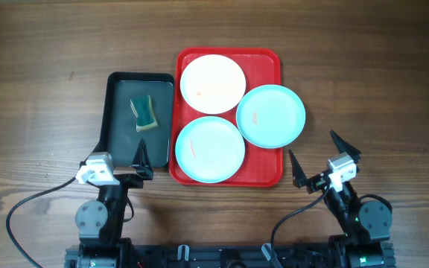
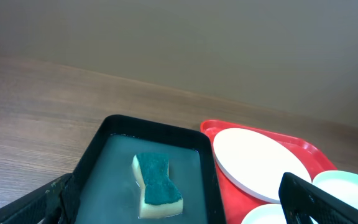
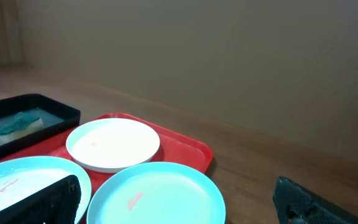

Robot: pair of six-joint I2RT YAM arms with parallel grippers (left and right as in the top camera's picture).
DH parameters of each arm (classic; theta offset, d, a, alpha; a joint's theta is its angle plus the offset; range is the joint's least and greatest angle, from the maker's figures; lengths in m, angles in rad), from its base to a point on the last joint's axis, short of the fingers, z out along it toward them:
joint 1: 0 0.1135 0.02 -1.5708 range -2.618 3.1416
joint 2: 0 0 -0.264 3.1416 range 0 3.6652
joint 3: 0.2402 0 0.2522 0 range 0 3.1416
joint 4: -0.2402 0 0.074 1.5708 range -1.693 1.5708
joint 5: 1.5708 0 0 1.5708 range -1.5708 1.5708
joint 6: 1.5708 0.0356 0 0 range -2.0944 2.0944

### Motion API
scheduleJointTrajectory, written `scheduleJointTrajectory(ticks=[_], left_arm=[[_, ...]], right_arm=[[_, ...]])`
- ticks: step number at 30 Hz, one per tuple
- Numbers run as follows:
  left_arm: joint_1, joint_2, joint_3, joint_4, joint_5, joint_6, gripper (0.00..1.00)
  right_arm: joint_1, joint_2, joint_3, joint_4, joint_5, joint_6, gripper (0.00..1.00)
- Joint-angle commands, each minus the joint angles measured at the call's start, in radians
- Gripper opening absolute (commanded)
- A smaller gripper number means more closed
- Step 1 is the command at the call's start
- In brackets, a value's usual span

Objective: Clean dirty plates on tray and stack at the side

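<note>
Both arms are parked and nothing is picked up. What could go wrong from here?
The sponge lies in water in the black tray, so it may drip across the table when lifted. The right blue plate overhangs the rim of the red tray and could tip or slide off under scrubbing.

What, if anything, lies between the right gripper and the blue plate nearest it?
Nothing visible. The right gripper stands open just off the red tray's near right corner, and only table separates it from the pale blue plate, which overhangs the tray's right rim.
</note>
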Motion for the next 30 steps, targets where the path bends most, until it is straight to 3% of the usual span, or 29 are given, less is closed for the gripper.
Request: scheduleJointTrajectory(ticks=[1, 16, 19, 25, 30], left_arm=[[0.007, 0.006, -0.001, -0.008, -0.013, 0.02, 1.0], [0.007, 0.006, -0.001, -0.008, -0.013, 0.02, 1.0], [0.007, 0.006, -0.001, -0.008, -0.013, 0.02, 1.0], [0.007, 0.006, -0.001, -0.008, -0.013, 0.019, 1.0], [0.007, 0.006, 0.009, 0.012, 0.084, -0.005, 1.0]], right_arm=[[0.004, -0.003, -0.001, 0.003, -0.01, 0.017, 1.0], [0.004, -0.003, -0.001, 0.009, -0.076, 0.018, 1.0], [0.004, -0.003, -0.001, 0.024, -0.084, 0.151, 1.0], [0.004, -0.002, 0.005, 0.007, -0.083, 0.219, 1.0], [0.004, 0.048, 0.117, -0.075, -0.034, 0.233, 1.0]])
